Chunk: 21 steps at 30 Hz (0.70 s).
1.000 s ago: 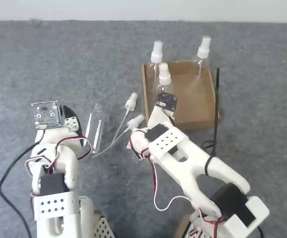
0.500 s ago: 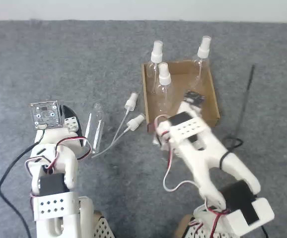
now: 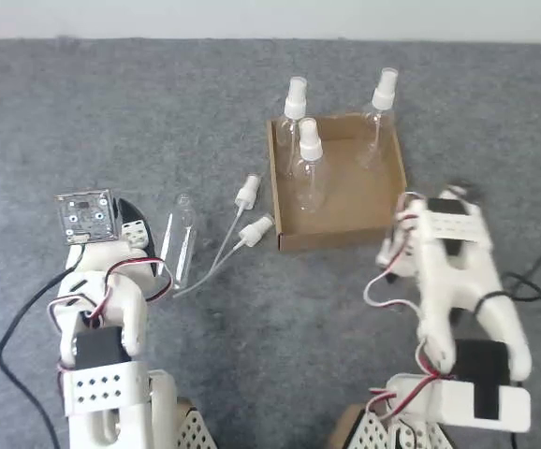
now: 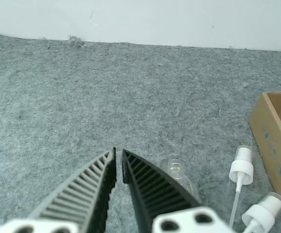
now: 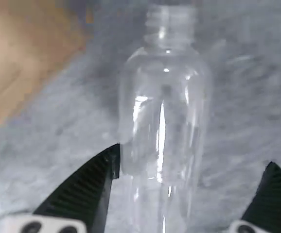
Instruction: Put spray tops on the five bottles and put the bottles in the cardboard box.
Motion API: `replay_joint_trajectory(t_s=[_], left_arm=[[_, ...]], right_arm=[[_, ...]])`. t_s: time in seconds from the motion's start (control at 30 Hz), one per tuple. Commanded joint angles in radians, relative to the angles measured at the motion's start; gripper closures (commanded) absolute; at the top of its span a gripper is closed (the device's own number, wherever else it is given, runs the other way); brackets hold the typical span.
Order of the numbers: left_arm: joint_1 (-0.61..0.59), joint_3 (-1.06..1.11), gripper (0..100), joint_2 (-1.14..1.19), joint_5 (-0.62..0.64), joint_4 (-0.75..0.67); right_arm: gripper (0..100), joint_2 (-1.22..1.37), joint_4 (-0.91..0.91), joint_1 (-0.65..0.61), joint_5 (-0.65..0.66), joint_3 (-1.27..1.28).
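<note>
Three clear bottles with white spray tops stand in the cardboard box [image 3: 345, 236]: two at its left [image 3: 296, 117] [image 3: 310, 166] and one at the back right [image 3: 379, 117]. A topless bottle [image 3: 179, 241] lies on the carpet, its mouth [image 4: 175, 168] just past my left gripper [image 4: 119, 156], which is shut and holds nothing. Two loose spray tops [image 3: 247, 191] [image 3: 256, 228] with tubes lie between that bottle and the box. My right arm [image 3: 448, 245] stands right of the box. Its gripper [image 5: 193, 160] is open around another topless bottle [image 5: 165, 116], which sits closer to one finger.
Grey carpet covers the table. A black cable [image 3: 533, 271] trails off to the right of the right arm. The box's corner [image 5: 14, 58] lies close beside the bottle in the right wrist view. A white wall runs along the far edge [image 4: 140, 19].
My right arm has swung from the box's front left corner across its front to the box's right side. The black cable moved with it. The left arm stayed still.
</note>
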Motion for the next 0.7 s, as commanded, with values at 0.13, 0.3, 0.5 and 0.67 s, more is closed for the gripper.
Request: replay_joint_trajectory(t_s=[0.13,0.3,0.5,0.67], left_arm=[[0.002,-0.007,99,-0.011,-0.002,-0.017],[0.002,-0.007,99,-0.011,-0.002,-0.015],[0.002,0.002,99,-0.015,-0.002,-0.015],[0.002,0.002,99,-0.015,-0.002,-0.015]], right_arm=[[63.0,-0.007,0.015,0.297,0.155,-0.054],[71.0,-0.007,0.007,0.404,0.264,-0.054],[80.3,-0.007,0.004,0.503,0.462,-0.061],[80.8,-0.008,-0.117,0.627,0.73,-0.055]])
